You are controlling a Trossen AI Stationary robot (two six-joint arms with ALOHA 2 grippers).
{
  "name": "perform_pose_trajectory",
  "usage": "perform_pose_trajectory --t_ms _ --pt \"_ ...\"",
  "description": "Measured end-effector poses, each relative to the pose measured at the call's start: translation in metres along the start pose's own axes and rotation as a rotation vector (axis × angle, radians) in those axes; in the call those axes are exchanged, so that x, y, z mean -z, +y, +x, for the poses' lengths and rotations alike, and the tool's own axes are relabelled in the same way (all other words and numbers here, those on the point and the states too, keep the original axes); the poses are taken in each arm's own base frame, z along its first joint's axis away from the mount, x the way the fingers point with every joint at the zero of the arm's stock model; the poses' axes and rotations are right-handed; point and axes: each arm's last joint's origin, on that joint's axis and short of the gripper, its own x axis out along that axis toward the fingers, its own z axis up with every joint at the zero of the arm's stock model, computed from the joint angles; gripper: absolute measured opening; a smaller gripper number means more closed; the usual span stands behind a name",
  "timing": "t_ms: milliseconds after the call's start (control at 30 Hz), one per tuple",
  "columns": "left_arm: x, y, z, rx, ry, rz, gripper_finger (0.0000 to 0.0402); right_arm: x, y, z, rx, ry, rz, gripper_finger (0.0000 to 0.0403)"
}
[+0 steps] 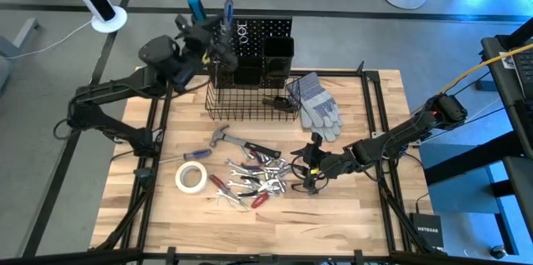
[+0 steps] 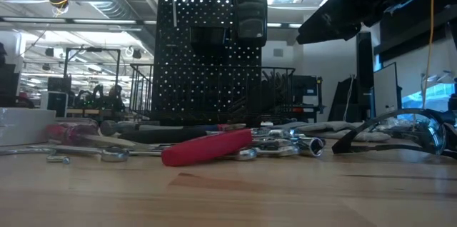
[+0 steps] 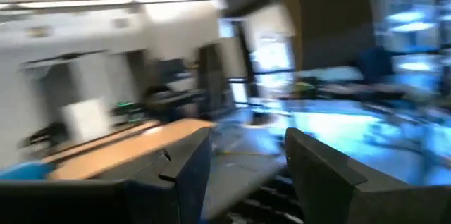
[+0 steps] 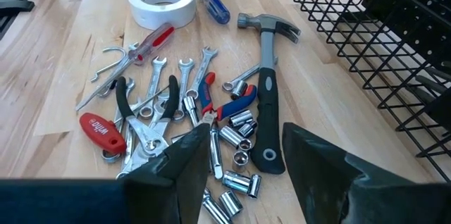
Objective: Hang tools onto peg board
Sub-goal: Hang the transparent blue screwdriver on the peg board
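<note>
Wooden table (image 1: 350,215), tools (image 1: 250,177) seemingly heaped.

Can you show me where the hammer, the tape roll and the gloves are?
hammer (image 4: 266,104): right wrist view, on its black handle.
tape roll (image 1: 191,177): high view, on its white ring.
gloves (image 1: 316,102): high view, on the grey palm, beside the wire basket.

L wrist view all motion blur; peg board (image 2: 207,48) top cut off in low view.
</note>
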Motion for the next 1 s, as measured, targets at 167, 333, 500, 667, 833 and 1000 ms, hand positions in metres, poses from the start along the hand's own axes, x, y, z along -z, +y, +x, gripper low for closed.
perform_pose_trajectory --t_ms 167,333,500,667,833,1000 --pt "0.002 -0.012 -0.037 0.493 0.055 0.019 0.0172 0.000 0.001 0.000 -0.019 0.004 0.001 0.0184" --pt "0.021 -0.023 -0.077 0.909 0.314 0.017 0.0172 -0.007 0.003 0.000 -0.048 -0.056 0.040 0.0184" --pt "0.052 -0.048 -0.116 1.021 0.438 0.033 0.0172 -0.013 0.005 -0.001 -0.066 -0.116 0.076 0.0184" --pt "0.090 -0.065 -0.149 0.968 0.382 -0.020 0.0172 -0.024 0.005 -0.003 -0.063 -0.221 0.094 0.0184" --pt "0.128 -0.072 -0.169 0.924 0.318 -0.069 0.0172 -0.046 0.000 -0.002 -0.040 -0.318 0.072 0.0184" --pt "0.167 -0.073 -0.177 0.848 0.316 -0.106 0.0172 -0.083 -0.015 0.000 0.035 -0.396 0.076 0.0184"
